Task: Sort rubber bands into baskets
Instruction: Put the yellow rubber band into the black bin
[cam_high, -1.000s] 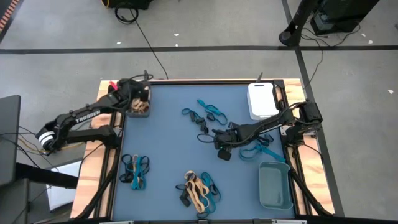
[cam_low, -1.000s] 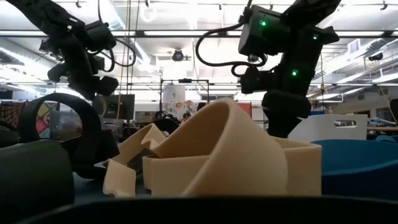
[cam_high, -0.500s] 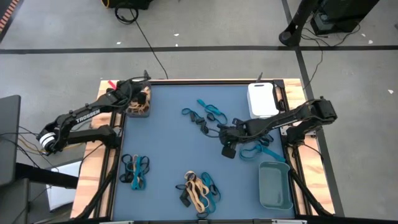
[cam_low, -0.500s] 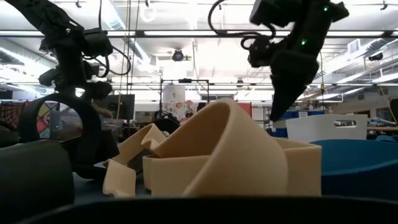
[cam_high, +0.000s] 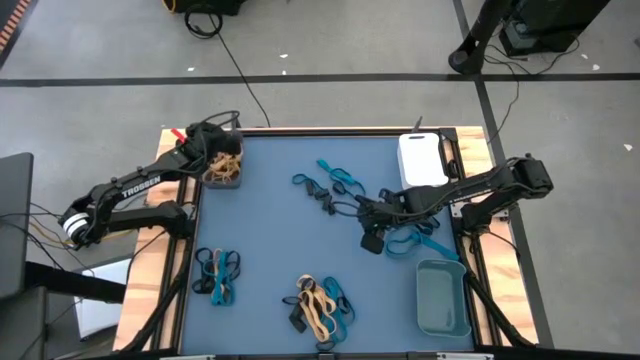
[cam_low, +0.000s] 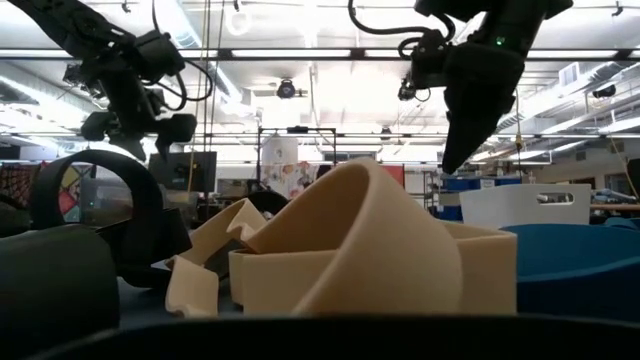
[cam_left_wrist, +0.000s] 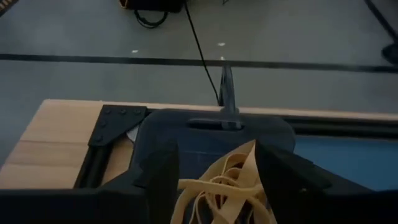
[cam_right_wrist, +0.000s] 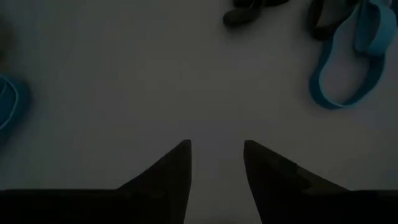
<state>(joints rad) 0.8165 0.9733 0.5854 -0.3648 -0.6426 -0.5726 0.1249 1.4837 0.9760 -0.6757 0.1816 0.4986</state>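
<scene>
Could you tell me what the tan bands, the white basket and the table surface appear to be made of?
The tan bands look like matte rubber: flat strips that curl and fold softly. The white basket seems to be smooth moulded plastic, with rounded corners and an even sheen. The table surface looks like a matte blue mat, possibly rubber or foam, framed in pale wood.

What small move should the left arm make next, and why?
Probably close on the bands in the dark basket: the left gripper is open over it, and the tan rubber bands lie in the basket between its fingers.
</scene>
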